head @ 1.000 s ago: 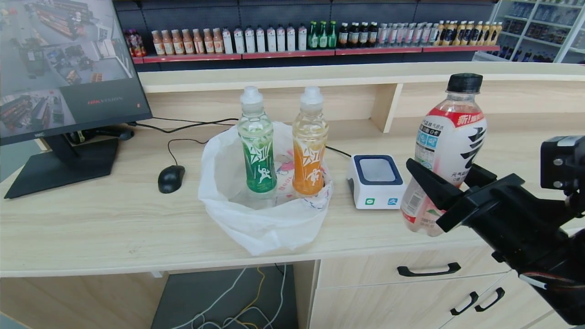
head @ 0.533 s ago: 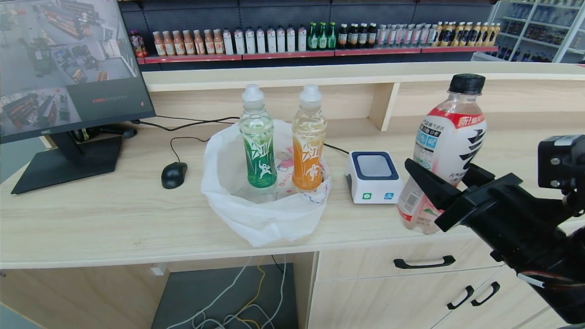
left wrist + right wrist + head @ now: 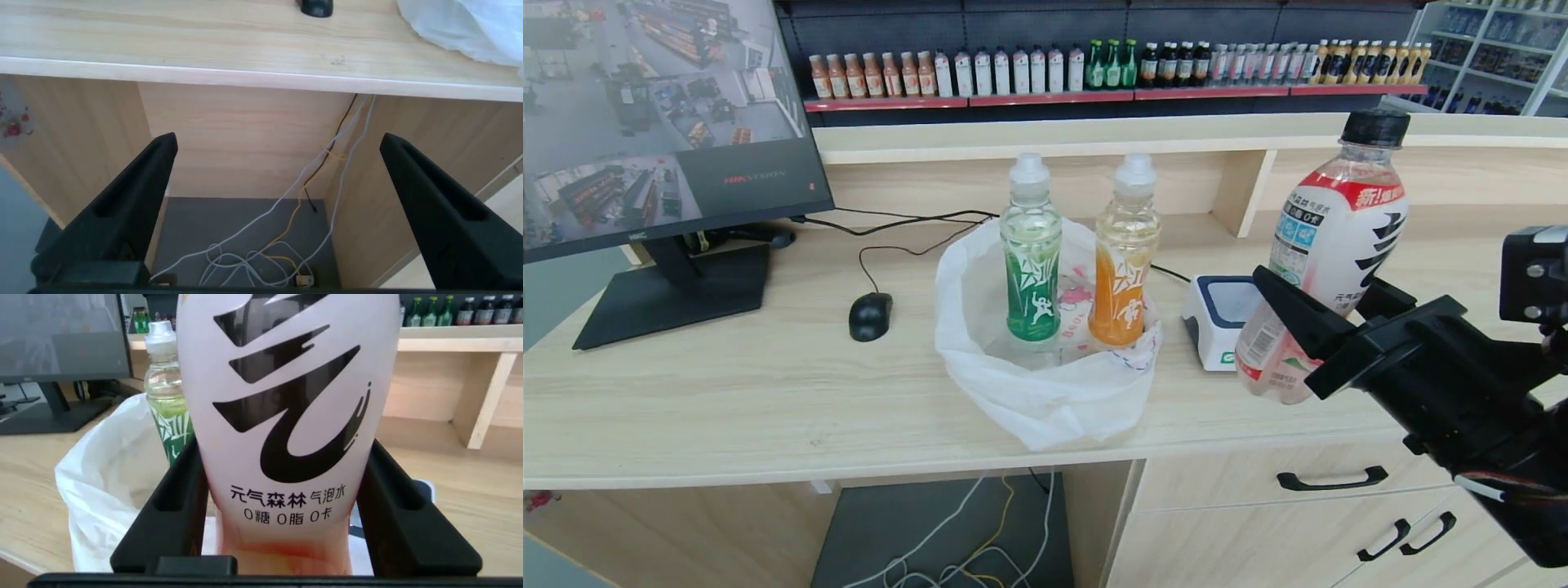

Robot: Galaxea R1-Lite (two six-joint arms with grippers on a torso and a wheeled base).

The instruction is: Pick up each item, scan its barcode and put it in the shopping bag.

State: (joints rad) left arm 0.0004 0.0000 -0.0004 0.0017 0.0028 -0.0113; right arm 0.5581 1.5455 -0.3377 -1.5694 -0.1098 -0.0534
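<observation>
Bagging step in hand: right end effector (image 3: 1315, 287) clamped on upright pink bottle (image 3: 1339, 237) just beside scanner (image 3: 1217, 314), green bottle (image 3: 1031, 273) and orange bottle (image 3: 1125, 282) already standing in shopping bag (image 3: 1029, 392); next move likely carries the pink bottle left to the shopping bag.

Right gripper (image 3: 1327, 320) raised, jaws clamped on the bottle (image 3: 1339, 233); left gripper (image 3: 282, 192) low, jaws spread wide.
</observation>
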